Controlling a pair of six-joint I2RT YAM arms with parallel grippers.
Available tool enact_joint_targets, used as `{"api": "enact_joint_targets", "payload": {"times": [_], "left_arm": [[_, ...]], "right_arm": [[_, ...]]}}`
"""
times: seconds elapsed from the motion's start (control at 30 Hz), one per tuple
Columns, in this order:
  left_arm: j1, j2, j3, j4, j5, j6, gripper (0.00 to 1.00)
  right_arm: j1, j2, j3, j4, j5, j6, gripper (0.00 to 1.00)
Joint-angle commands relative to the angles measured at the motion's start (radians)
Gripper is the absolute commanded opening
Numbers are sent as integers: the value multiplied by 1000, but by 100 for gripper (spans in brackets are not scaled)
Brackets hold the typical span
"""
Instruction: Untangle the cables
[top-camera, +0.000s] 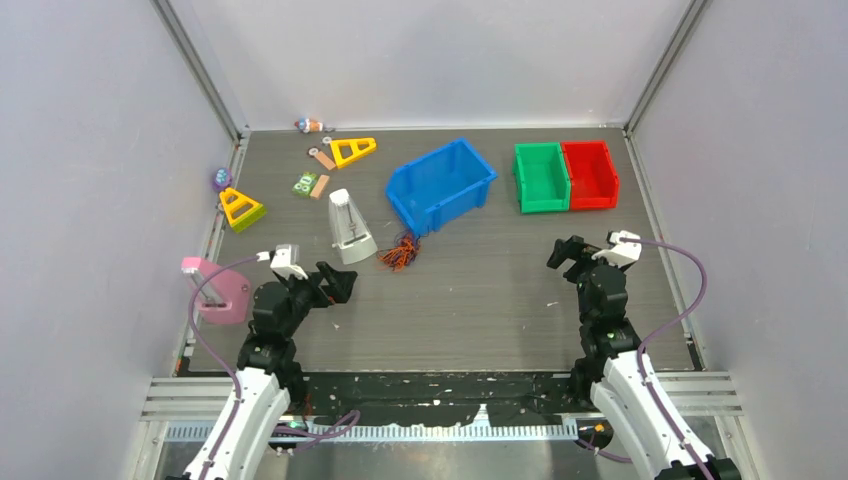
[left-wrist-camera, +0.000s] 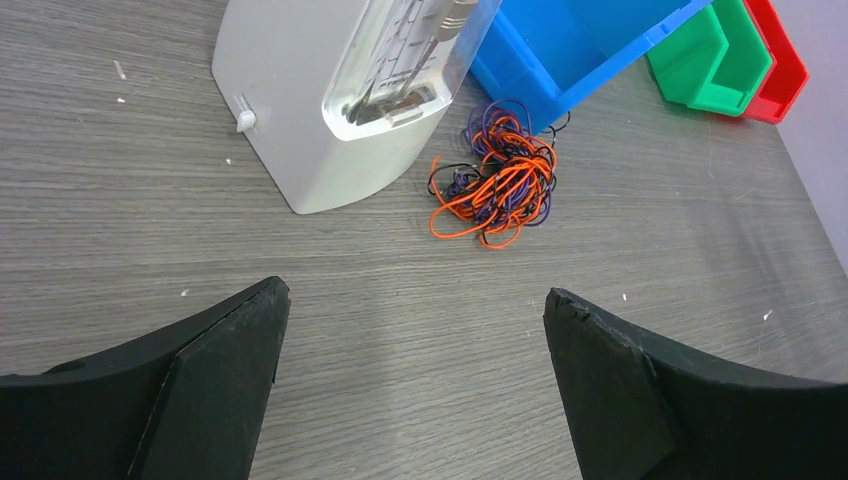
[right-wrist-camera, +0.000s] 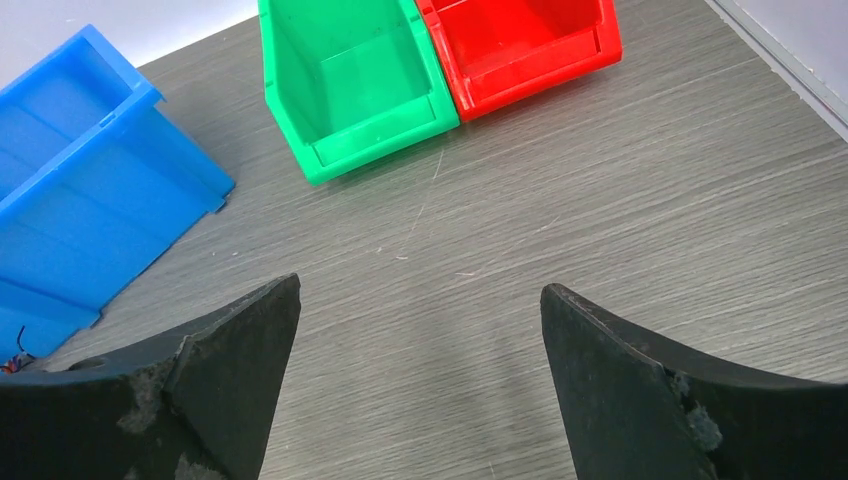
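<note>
The cables (top-camera: 399, 253) lie as one small knotted clump of orange-red, purple and black strands on the table, between the grey metronome and the blue bin. The left wrist view shows the cables (left-wrist-camera: 497, 182) a short way ahead of my left gripper (left-wrist-camera: 415, 300), which is open with bare table between its fingers. In the top view my left gripper (top-camera: 340, 282) sits a little left of and nearer than the clump. My right gripper (top-camera: 572, 253) is open too, far to the right; its wrist view shows the gripper (right-wrist-camera: 420, 292) over bare table.
A grey metronome (top-camera: 349, 228) stands just left of the clump, and a blue bin (top-camera: 441, 186) just behind it. Green (top-camera: 541, 177) and red (top-camera: 590, 174) bins are at the back right. Yellow triangles (top-camera: 241, 209), small blocks and a pink piece (top-camera: 224, 292) are on the left.
</note>
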Motion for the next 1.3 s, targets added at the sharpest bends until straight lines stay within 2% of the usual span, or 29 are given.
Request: {"api": "enact_joint_targets", "payload": {"times": [0.0, 0.13, 0.23, 0.3, 0.43, 0.53, 0.63, 0.7, 0.8, 0.97, 1.03, 1.17, 1.27], "left_arm": [[-3, -9, 27, 27, -18, 0, 100], [-2, -13, 23, 28, -28, -10, 100], [-2, -35, 28, 26, -2, 13, 100], [-3, -51, 21, 26, -40, -6, 100], [-3, -38, 15, 81, 50, -18, 100], [-2, -30, -16, 132, -5, -108, 99], [-2, -5, -29, 217, 58, -69, 99], [-14, 50, 22, 179, 82, -42, 99], [-102, 132, 94, 92, -5, 13, 94], [-390, 188, 175, 24, -324, 83, 92], [-463, 261, 231, -15, -409, 110, 89], [-543, 462, 354, -46, -532, 141, 83], [-562, 624, 415, -18, -565, 168, 82]], "right_arm": [[-1, -21, 1, 35, -13, -1, 95], [-1, -17, 2, 49, -42, 37, 95], [0, 15, 16, 93, -153, 23, 95], [3, 90, 60, 87, -210, 20, 95], [104, 302, 267, -16, -253, -55, 98], [214, 409, 324, -7, -268, -78, 98], [275, 460, 360, 18, -274, -66, 98], [295, 485, 370, 26, -277, -64, 98], [302, 503, 362, 40, -285, -71, 98], [303, 487, 322, 52, -286, -85, 98], [303, 469, 306, 53, -287, -86, 98], [303, 421, 268, 64, -294, -73, 98], [304, 387, 245, 61, -303, -67, 98]]}}
